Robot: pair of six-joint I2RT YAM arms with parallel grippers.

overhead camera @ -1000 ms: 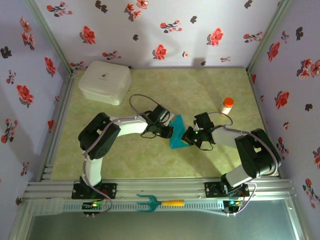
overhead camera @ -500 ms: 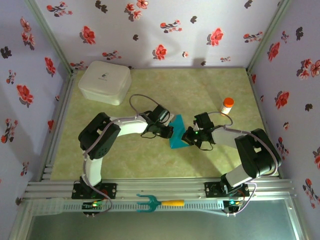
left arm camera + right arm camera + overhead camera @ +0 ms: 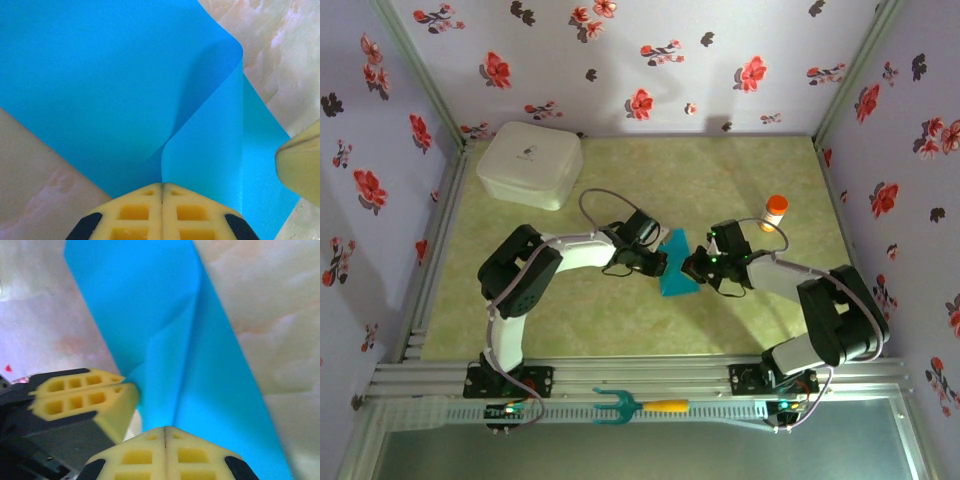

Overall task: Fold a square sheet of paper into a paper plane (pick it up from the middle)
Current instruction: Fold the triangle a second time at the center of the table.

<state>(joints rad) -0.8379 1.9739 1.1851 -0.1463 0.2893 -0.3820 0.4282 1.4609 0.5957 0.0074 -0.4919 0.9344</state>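
Right claw (image 3: 690,268) farther forward than before, tight on teal paper (image 3: 674,282)

White box (image 3: 529,164) back-left, orange-capped bottle (image 3: 775,211) right; tabletop (image 3: 700,180) between free

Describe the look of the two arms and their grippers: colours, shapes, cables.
The left arm and right arm have black joints, white links and black bases with green lights. A thin grey cable loops off the left arm. The left gripper and right gripper have yellow fingers with square hollows and black corner patches.
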